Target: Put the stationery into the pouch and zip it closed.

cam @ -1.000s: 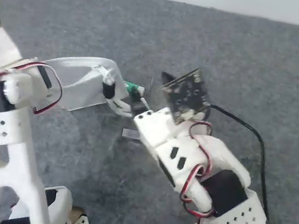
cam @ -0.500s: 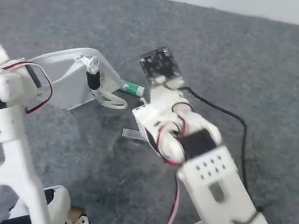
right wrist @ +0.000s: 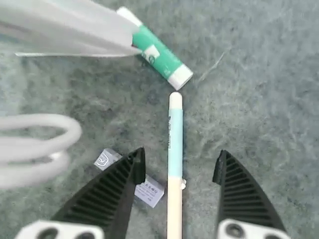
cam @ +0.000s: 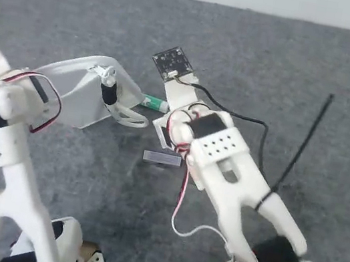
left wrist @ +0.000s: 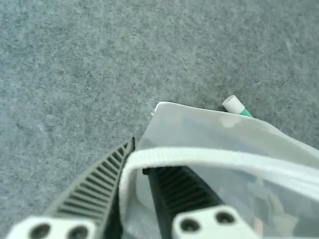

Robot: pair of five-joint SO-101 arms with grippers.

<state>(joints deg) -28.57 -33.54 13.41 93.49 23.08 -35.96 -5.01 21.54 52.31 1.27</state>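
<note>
Currently the right gripper [right wrist: 180, 154] stands open astride the pen [right wrist: 175, 124], which lies flat near the pouch [right wrist: 65, 27]; the left gripper [left wrist: 139, 157] clamps the pouch edge. Off-centre closure may roll the pen against the glue stick [right wrist: 159, 57].

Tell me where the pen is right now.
In the right wrist view, the pen lies on the grey mat below the open right gripper, one end close to the green glue stick by the pouch.

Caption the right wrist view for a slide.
Open right claw frames a pale blue pen near a green tube.
</note>
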